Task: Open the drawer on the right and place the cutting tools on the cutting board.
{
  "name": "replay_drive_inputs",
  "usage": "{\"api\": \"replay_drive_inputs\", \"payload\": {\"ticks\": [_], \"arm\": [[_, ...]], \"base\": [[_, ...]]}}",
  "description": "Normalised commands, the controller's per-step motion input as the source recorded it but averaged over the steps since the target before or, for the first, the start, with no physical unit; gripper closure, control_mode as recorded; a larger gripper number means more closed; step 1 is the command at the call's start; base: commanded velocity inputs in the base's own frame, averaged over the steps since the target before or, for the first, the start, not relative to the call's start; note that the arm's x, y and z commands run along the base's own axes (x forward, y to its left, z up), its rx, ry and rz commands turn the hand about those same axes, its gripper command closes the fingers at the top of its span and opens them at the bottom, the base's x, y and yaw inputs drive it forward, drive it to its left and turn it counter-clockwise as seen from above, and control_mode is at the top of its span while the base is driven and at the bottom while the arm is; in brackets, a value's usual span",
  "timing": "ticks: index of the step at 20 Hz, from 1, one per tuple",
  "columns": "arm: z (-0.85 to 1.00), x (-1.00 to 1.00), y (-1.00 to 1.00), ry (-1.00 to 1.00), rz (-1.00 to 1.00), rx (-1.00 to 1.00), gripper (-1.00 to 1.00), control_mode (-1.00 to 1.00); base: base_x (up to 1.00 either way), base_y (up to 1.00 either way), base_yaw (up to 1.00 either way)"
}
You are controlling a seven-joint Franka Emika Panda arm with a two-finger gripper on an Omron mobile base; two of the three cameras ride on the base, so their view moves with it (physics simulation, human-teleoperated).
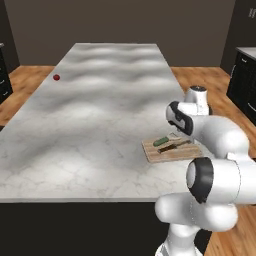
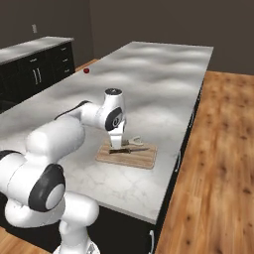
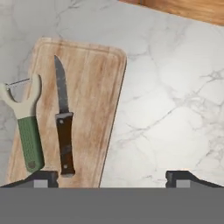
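Here, on a long grey-white marble island countertop [image 1: 95, 125], a flat rectangular light-brown wooden cutting board [image 3: 94, 96] lies near the counter's right edge, towards its near end, carrying both cutting tools side by side, apart from each other. The peeler with a ribbed green handle and a cream Y-shaped head [image 3: 25, 127] rests along the board's outer long edge in the hand view, its head reaching just past the board's rim onto the marble. Beside it, nearer the board's middle, lies the thin knife with a dark brown handle and a narrow grey blade [image 3: 63, 120], pointing the same way as the peeler's head. The white arm's two-finger gripper [image 3: 111, 177] hangs directly above the board with its jaws spread wide and nothing between them; one dark fingertip [image 3: 43, 178] stands over the board's end near the tool handles, the other over bare marble. In the right base view the gripper [image 2: 117, 144] sits just above the board's left part. A small red ball [image 1: 56, 77] rests far off near the counter's left edge, towards the far end.
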Motion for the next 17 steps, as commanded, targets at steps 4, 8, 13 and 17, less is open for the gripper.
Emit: {"api": "replay_drive_inputs", "payload": {"ticks": [4, 8, 13, 17], "arm": [[0.88, -1.0, 0.2, -0.05, 0.07, 0.0, -1.0, -1.0], [0.31, -1.0, 0.03, -0.4, 0.04, 0.0, -1.0, -1.0], [0.0, -0.81, -0.02, -0.28, 0.03, -0.01, -1.0, -1.0], [0.0, 0.01, 0.01, 0.0, 0.0, -0.03, -1.0, -1.0]], "base": [[0.0, 0.0, 0.0], [0.0, 0.0, 0.0], [0.0, 0.0, 0.0], [0.0, 0.0, 0.0]]}}
